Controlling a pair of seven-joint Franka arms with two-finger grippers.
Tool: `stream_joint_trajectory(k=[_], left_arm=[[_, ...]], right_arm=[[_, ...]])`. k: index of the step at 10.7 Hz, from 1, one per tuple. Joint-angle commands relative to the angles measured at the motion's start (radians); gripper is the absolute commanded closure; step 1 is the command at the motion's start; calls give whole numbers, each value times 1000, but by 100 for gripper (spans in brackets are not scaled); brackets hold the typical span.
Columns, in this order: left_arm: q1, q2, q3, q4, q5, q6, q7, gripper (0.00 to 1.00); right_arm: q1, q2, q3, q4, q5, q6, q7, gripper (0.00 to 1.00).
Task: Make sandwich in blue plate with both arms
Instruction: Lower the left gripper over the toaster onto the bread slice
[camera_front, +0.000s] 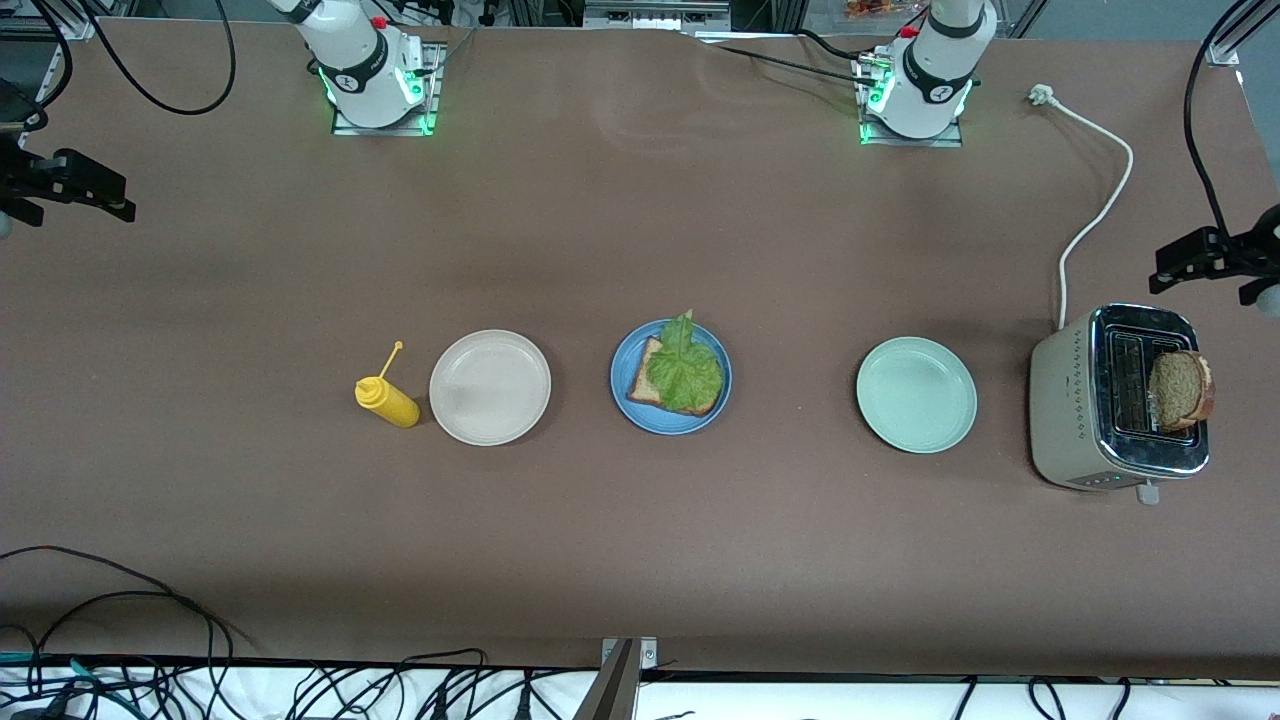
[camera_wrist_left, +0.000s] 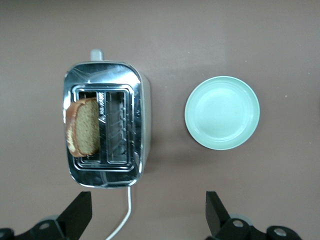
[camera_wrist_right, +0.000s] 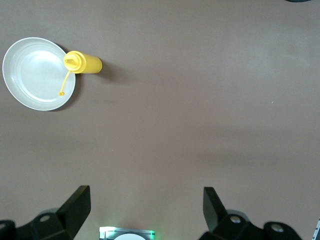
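The blue plate (camera_front: 668, 427) sits mid-table and holds one brown bread slice (camera_front: 643, 386) with a frilly green lettuce leaf (camera_front: 686, 370) on top. A second brown slice (camera_front: 1178, 388) stands in a slot of the toaster (camera_front: 1065, 410); it also shows in the left wrist view (camera_wrist_left: 85, 127). My left gripper (camera_front: 1200, 262) hangs open and empty in the air over the table at the left arm's end, by the toaster (camera_wrist_left: 142, 100); its fingers stand wide apart in the left wrist view (camera_wrist_left: 149, 212). My right gripper (camera_front: 90, 190) is open and empty over the right arm's end (camera_wrist_right: 146, 210).
A pale green plate (camera_front: 916, 394) (camera_wrist_left: 222, 112) lies between the blue plate and the toaster. A beige plate (camera_front: 490, 387) (camera_wrist_right: 35, 75) and a yellow mustard bottle (camera_front: 388, 400) (camera_wrist_right: 85, 62) sit toward the right arm's end. The toaster's white cord (camera_front: 1100, 210) runs toward the left arm's base.
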Motion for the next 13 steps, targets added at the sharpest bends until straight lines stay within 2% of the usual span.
stream_joint_trajectory(k=[1, 3, 5, 13], left_arm=[[45, 30, -7, 8, 32, 54, 95, 0], [77, 72, -7, 0, 32, 95, 100, 0], [106, 130, -7, -1, 27, 184, 177, 0], [213, 326, -12, 6, -35, 388, 429, 0]], right_arm=[[2, 1, 3, 16, -20, -27, 8, 0], [0, 1, 2, 16, -21, -27, 8, 0], [0, 1, 0, 16, -21, -30, 8, 0], [0, 1, 0, 16, -18, -31, 5, 0]])
